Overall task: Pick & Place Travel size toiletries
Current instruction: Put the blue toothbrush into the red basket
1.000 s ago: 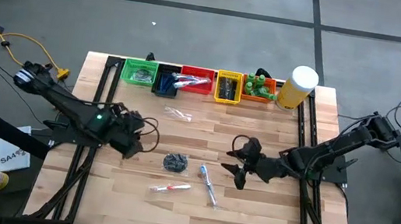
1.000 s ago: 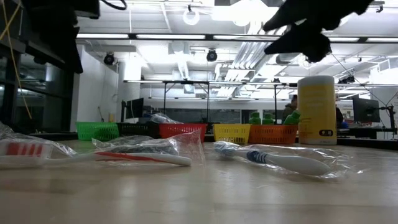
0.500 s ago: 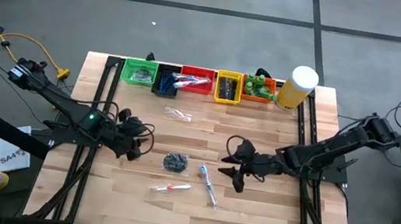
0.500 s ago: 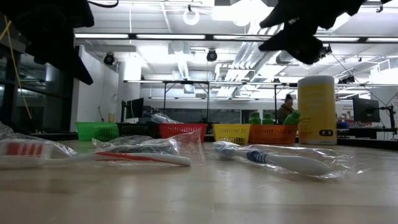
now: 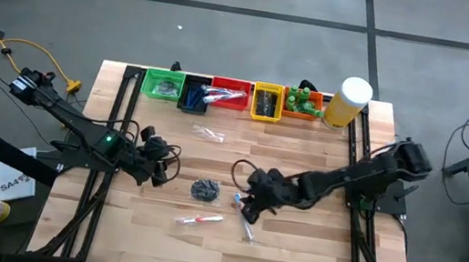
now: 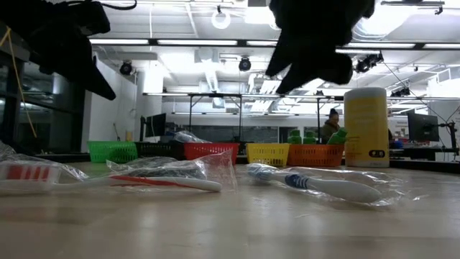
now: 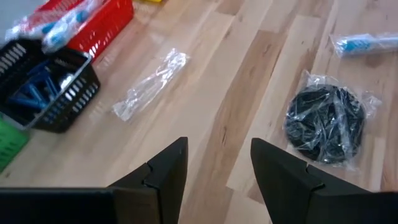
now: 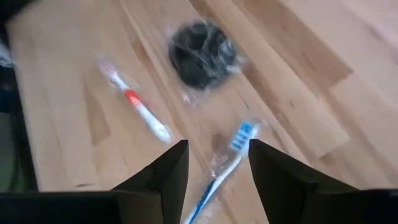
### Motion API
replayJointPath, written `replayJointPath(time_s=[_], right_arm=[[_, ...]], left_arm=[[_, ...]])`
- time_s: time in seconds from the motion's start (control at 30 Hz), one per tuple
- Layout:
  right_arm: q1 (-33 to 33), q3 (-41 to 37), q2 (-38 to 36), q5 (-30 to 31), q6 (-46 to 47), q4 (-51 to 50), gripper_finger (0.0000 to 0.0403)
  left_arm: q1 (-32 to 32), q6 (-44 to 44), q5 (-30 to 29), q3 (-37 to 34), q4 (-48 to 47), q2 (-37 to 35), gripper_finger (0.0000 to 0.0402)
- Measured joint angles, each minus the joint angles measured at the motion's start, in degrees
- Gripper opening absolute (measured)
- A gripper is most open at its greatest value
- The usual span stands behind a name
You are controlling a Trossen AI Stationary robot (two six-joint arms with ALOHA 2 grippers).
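Loose toiletries lie flat on the wooden table. They are a blue toothbrush in clear wrap, a red-and-white toothbrush, a wrapped dark disc and a clear-wrapped piece. My right gripper hangs open above the blue toothbrush, with the toothbrush showing between its fingers and well clear of them. My left gripper is open over bare table left of the disc and touches nothing.
A row of bins stands along the far edge: green, black, red, yellow, and orange holding green bottles. A pale-yellow cylinder stands at their right end. Bare wood lies toward the near edge.
My right gripper has swung toward the table's left and now hangs over the blue toothbrush, having come from right of it. My left gripper has sunk a little and tipped. The toiletries have not moved.
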Motion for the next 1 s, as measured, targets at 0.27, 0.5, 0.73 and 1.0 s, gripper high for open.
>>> replayJointPath(time_s=[0.27, 0.5, 0.73, 1.0], right_arm=[[-0.42, 11.56, 11.80, -2.54, 4.59, -10.31, 0.0158], [-0.77, 18.58, 17.87, -3.49, 11.93, -20.68, 0.0158], [0.17, 20.00, 20.06, -6.08, 14.49, -21.07, 0.0158], [1.19, 19.96, 20.30, -3.58, 15.27, -22.52, 0.0158]], left_arm=[[-0.02, 2.90, -0.41, 0.00, 0.88, 0.08, 0.0175], [-0.02, 2.87, -0.42, 0.00, 0.94, 0.13, 0.0175], [0.00, 2.90, -0.40, 0.00, 0.92, 0.13, 0.0175], [0.00, 2.94, -0.40, 0.02, 0.89, 0.13, 0.0175]])
